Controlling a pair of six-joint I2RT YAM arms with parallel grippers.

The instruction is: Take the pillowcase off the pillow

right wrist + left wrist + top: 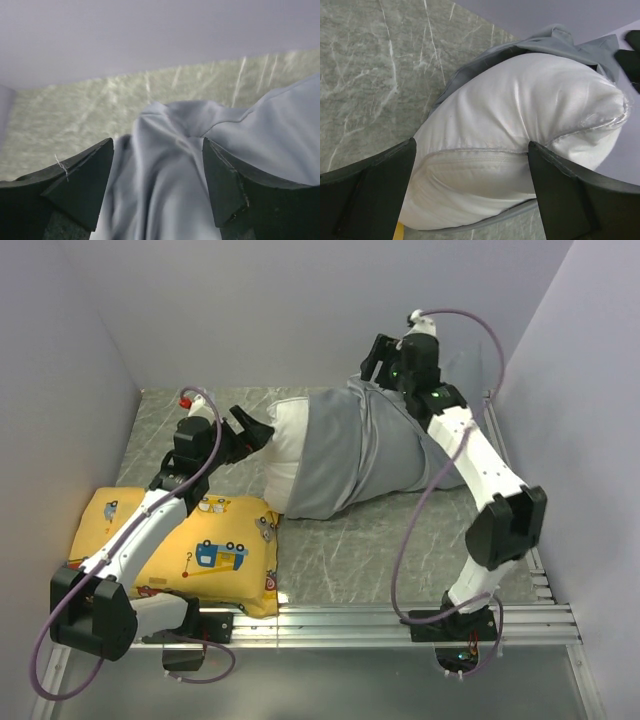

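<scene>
OK, the pillow (520, 105) is lying mid-table (420, 540), its left end poking bare out of the pillowcase (350, 455) and the rest sitting inside the grey cover. The left gripper (471, 150) is standing wide, with that bare end lying beyond the open fingers; it's not clamping. The right gripper (157, 145) is hanging wide apart over a bunched fold at the cover's back edge, near its middle, holding nothing.

Risks as I'm reading them:
- If the left isn't biting, the whole pillow is going along with the cover on any pull and nothing is coming off.
- The right, closing on that fold, may be pinching the pillow underneath as well as the fabric, locking the two together.
- A shallow pinch on soft cloth is likely slipping out.
- The yellow cushion (200, 550) is sitting just beside the pillow, under the left arm, so dragging that way is risking a snag.
</scene>
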